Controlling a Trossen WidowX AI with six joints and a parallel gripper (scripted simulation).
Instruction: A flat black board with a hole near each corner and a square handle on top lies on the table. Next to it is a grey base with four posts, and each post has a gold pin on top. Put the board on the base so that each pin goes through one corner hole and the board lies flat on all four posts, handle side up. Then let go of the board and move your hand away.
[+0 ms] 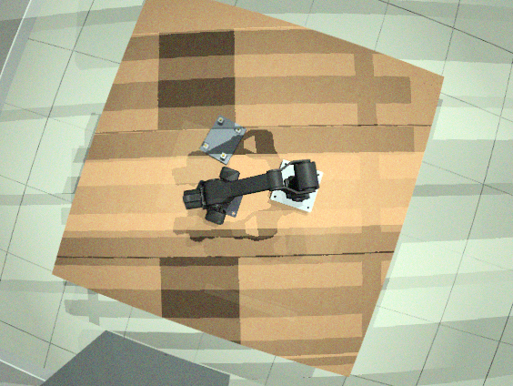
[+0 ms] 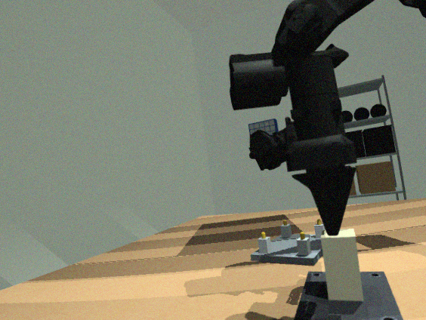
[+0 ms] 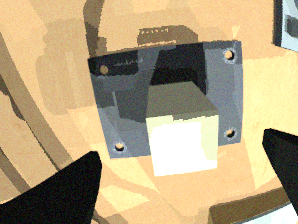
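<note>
a flat black board [image 1: 237, 209] [image 2: 378, 292] [image 3: 222, 95] with one square cream handle [image 2: 344, 264] [image 3: 182, 145] and four corner holes is seen on the table, nearer the top view's left edge than its right. its top view is mostly blocked by the black arm [image 1: 250, 183] [image 2: 315, 94]. the open, empty gripper [image 1: 223, 196] [image 2: 333, 231] [image 3: 185, 149] is held over it. nearby, towards the upper-left corner, four posts with four gold pins are borne by a grey base [image 1: 223, 141] [image 2: 283, 260] [image 3: 289, 40].

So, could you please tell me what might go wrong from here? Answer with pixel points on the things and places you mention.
The open gripper [image 1: 192, 199] [image 2: 333, 232] [image 3: 185, 149] could clip the top of the cream handle [image 2: 343, 266] [image 3: 183, 146] if it comes down off-centre. A grip taken askew might tilt the black board [image 2: 378, 296] [image 3: 225, 95]. Its small corner holes could then miss the thin gold pins on the grey base [image 1: 221, 140] [image 2: 285, 257].
</note>
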